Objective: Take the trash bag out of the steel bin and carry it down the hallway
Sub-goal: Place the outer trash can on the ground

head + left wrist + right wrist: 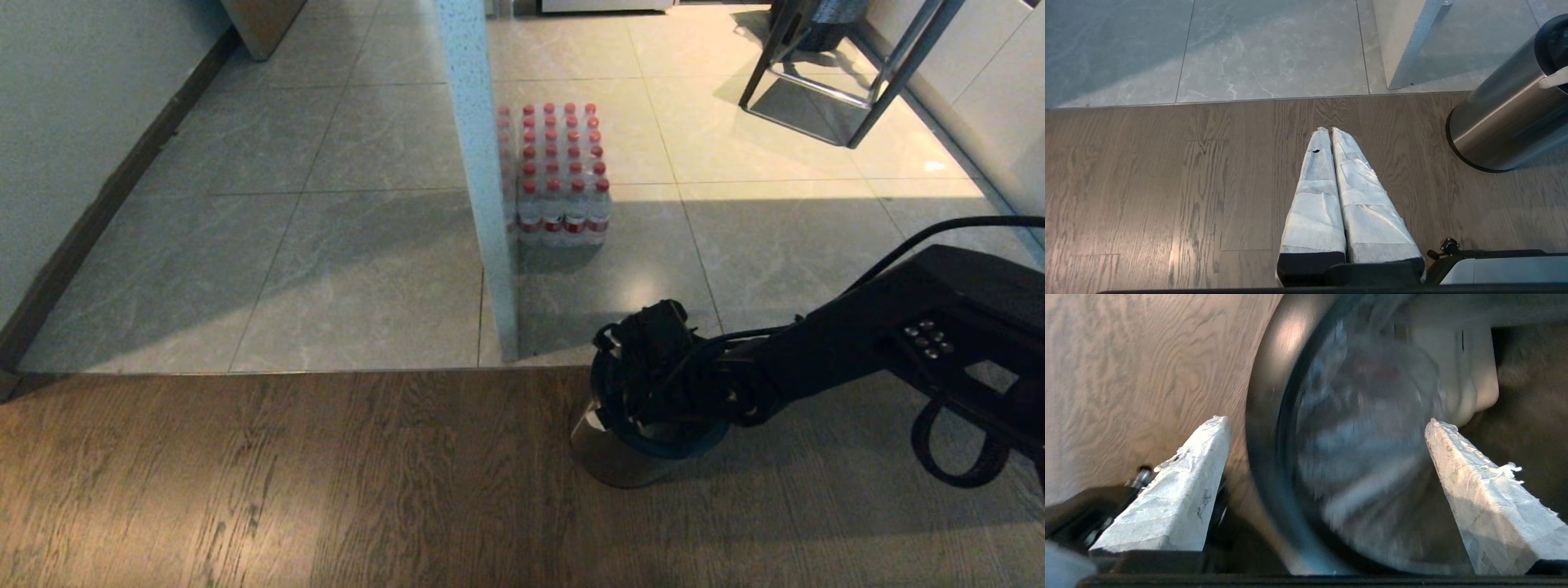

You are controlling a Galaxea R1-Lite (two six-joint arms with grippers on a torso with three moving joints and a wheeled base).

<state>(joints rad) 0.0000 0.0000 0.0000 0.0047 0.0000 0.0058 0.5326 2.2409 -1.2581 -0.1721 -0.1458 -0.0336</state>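
Inventory, placed from the steel bin (608,457), of which we count one.

- Trash bag (1363,457): one, inside the steel bin.
- Pack of red-capped bottles (555,175): one, well beyond the steel bin. We cannot give a sure count of its bottles.
- White post (482,180): one, just beyond the steel bin.
- Metal frame (841,90): one, far beyond the steel bin.
- Grippers: two. The left gripper (1329,130) is beside the steel bin and the right gripper (1327,419) is over its mouth.
- Taped fingers (1184,498): we count two on each gripper, four in all.
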